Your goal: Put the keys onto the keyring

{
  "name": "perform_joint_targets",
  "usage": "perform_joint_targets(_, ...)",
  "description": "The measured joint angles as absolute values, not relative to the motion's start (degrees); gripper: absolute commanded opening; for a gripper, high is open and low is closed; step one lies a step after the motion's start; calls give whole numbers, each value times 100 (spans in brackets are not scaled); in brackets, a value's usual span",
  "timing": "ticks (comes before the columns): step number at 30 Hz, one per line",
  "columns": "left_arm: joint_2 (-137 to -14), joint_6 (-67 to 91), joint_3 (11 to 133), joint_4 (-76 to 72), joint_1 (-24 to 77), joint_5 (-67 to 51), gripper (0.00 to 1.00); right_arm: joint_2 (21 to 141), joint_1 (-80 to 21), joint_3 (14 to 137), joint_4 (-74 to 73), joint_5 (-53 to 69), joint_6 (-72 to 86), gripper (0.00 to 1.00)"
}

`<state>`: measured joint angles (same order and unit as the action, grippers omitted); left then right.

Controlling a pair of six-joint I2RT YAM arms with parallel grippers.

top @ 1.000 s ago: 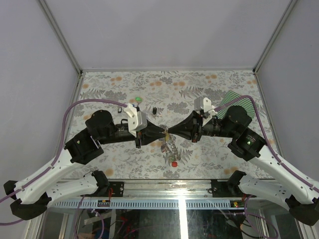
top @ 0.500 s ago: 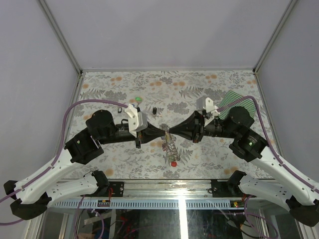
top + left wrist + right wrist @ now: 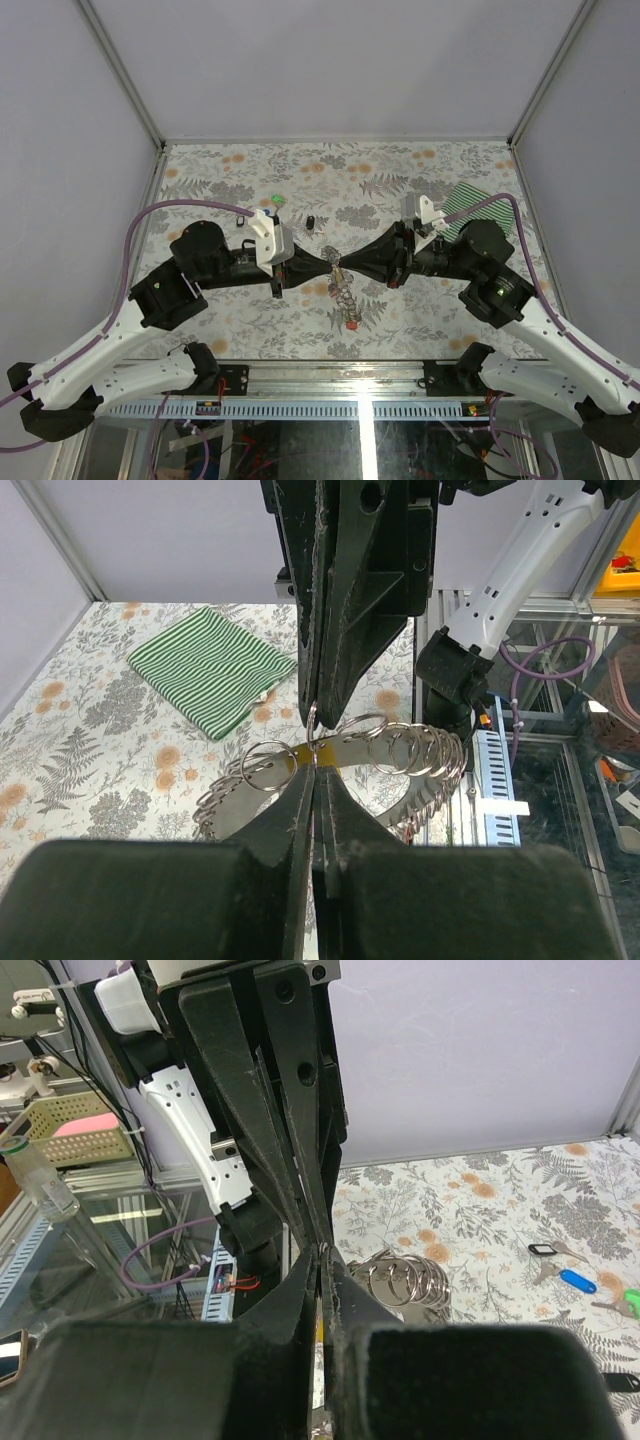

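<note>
The keyring [image 3: 400, 742], a flat grey band strung with several small wire loops, hangs in mid-air between both grippers. My left gripper [image 3: 316, 767] is shut on its top edge, by a yellow patch. My right gripper [image 3: 313, 712] comes in from the opposite side, shut on a thin wire loop at the same spot. From above, the left gripper [image 3: 330, 264] and right gripper [image 3: 346, 266] meet tip to tip, with the keyring [image 3: 345, 291] and a red key [image 3: 352, 325] dangling below. On the table lie a green key [image 3: 277, 200], a black key [image 3: 311, 222] and a blue key [image 3: 577, 1280].
A green striped cloth [image 3: 470, 205] lies at the table's right rear, next to the right arm. Both forearms stretch across the middle of the floral table [image 3: 400, 170]. The metal frame rail [image 3: 360, 375] runs along the near edge.
My left gripper's jaws have closed onto the keyring. The right arm has shifted slightly rightward, and the dangling red key has swung a little with it.
</note>
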<state>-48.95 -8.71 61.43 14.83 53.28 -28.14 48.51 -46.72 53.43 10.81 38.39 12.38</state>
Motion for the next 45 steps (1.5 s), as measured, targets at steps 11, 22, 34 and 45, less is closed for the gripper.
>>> perform_joint_targets(11, -4880, -851, 6088, 1286, 5328, -2812, 0, 4703, -4674, 5041, 1623, 3489, 1778, 0)
perform_joint_targets(22, -4842, -770, 5894, 961, 5325, -2810, 0, 4609, -4674, 4810, 2016, 3336, 2152, 0)
perform_joint_targets(34, -4781, -419, 5457, 80, 5325, -3072, 0, 4519, -4674, 4545, 2652, 3267, 2475, 0)
perform_joint_targets(45, -4792, -309, 5345, -43, 5325, -3035, 0, 4434, -4681, 4626, 2141, 2967, 2349, 0)
